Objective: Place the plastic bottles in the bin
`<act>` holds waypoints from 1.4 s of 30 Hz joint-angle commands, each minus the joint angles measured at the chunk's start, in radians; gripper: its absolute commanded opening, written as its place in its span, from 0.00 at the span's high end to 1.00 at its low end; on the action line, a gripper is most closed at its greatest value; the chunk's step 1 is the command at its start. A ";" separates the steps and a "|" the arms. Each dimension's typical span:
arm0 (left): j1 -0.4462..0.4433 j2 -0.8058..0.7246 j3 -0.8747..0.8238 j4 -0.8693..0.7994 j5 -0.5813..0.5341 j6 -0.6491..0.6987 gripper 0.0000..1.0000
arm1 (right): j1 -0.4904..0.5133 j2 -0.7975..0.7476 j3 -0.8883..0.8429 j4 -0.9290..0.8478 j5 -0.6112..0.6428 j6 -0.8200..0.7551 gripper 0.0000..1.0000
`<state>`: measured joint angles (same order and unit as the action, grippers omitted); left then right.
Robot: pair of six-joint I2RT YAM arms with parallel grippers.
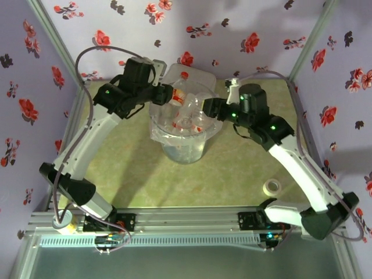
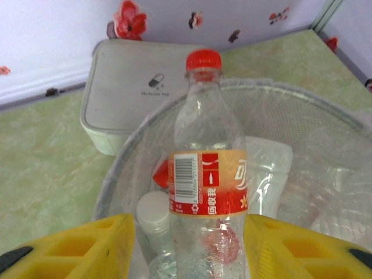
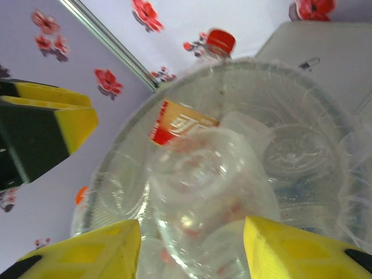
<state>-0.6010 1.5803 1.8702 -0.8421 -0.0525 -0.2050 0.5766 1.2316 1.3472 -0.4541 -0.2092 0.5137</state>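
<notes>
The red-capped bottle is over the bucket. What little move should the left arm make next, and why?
Probably spread the left gripper wider: the red-capped bottle stands over the bin, a gap showing beside one finger, so it should drop in.

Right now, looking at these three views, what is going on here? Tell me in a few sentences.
A robot is putting bottles into the bin. Its left gripper is open on either side of an upright red-capped bottle over the bin. Its right gripper is shut on a clear bottle, also over the bin. Other bottles already lie inside.
</notes>
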 commanded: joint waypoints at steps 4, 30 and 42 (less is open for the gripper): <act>0.011 -0.038 -0.091 0.061 -0.006 -0.038 0.47 | 0.017 0.103 0.014 0.032 0.005 -0.005 0.50; 0.236 -0.262 -0.322 0.208 -0.039 -0.047 0.31 | -0.321 -0.105 -0.043 -0.116 0.166 -0.089 0.15; 0.461 -0.439 -0.881 0.515 -0.196 -0.064 0.00 | -0.423 -0.142 -0.436 0.079 0.578 -0.148 0.00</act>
<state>-0.1616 1.1622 1.0588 -0.4221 -0.1894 -0.2604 0.1585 1.1233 0.9794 -0.4816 0.2008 0.4000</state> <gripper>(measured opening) 0.997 0.996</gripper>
